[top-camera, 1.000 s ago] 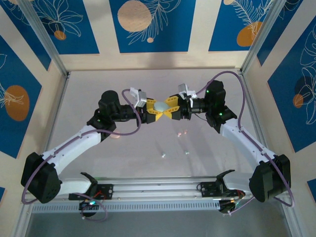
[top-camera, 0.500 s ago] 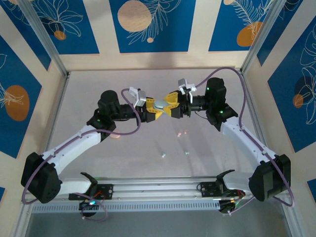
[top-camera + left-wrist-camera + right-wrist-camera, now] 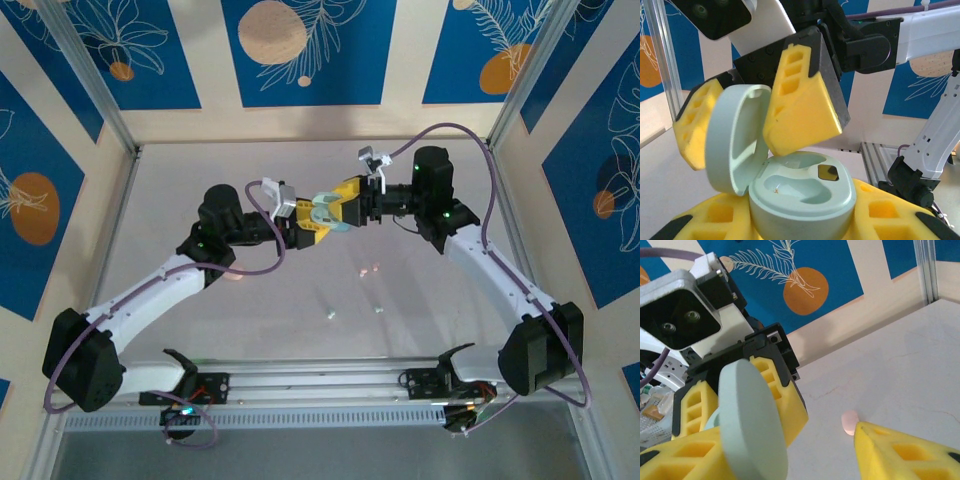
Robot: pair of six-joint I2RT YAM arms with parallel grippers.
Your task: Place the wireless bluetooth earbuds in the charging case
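The charging case (image 3: 802, 196) sits with its wells facing up. Its lid (image 3: 734, 140) is hinged open and stands nearly upright at one side of the oval base. The left gripper (image 3: 308, 226) is clenched on that base. The right gripper (image 3: 343, 205) is released: one pad (image 3: 685, 460) lies against the lid's inner face, the other stands well clear. Two pale wireless bluetooth earbuds (image 3: 331, 315) lie on the table (image 3: 200, 180), well apart from the case, toward the arm bases. In the right wrist view a pink bud (image 3: 850, 422) lies on the table past the lid. All are too small to tell which way they point.

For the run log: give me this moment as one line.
left gripper: holding case | lid: open | sockets: empty | right gripper: open around lid | buds: on table
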